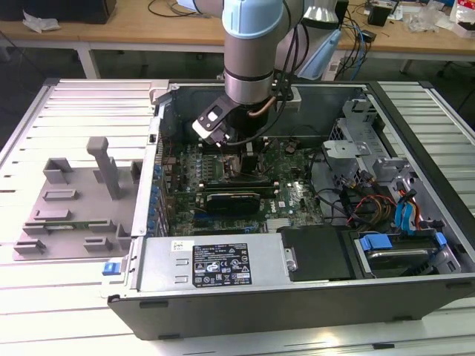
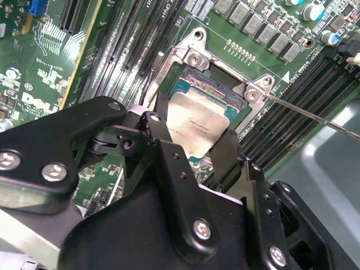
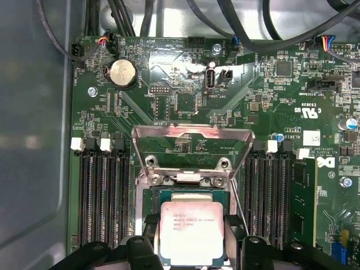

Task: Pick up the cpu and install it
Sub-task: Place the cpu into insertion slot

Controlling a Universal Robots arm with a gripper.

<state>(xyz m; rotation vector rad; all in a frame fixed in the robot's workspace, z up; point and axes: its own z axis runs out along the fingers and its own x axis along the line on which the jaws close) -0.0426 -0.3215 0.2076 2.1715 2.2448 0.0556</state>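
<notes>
The cpu, a flat square chip with a silver-grey top, sits between my gripper's two black fingers, which press on two opposite edges. It hangs low over the motherboard socket; I cannot tell if it touches. The first wrist view has the cpu partly covering the socket, whose metal load plate is swung open. In the exterior view my gripper reaches down into the open computer case.
Memory slots flank the socket on both sides, and a thin lever wire sticks out beside it. A graphics card lies close by. A grey fixture tray rests at the exterior view's left. Cables and drive bays crowd the right.
</notes>
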